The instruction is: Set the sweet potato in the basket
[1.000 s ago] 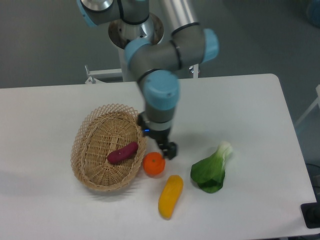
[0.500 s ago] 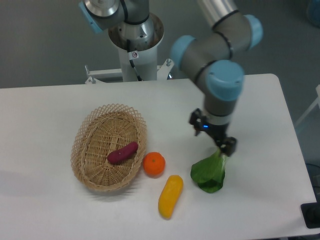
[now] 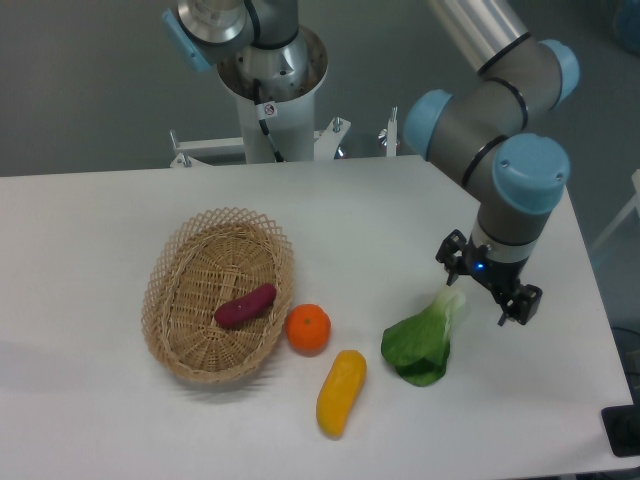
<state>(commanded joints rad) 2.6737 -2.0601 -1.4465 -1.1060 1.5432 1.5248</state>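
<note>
Arm swung way off to the right

Was hanging right by the basket (image 3: 160, 290) and orange (image 3: 308, 328) a second ago, then crossed over the bok choy (image 3: 422, 340); gripper (image 3: 492, 292) now sits just past its white stem end, near the right table edge.

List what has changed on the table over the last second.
Only the arm moved: the gripper swung from beside the orange, past the leafy green, to the table's right side. It carried nothing. The sweet potato stayed lying in the basket; the orange, yellow vegetable and leafy green stayed put.
</note>
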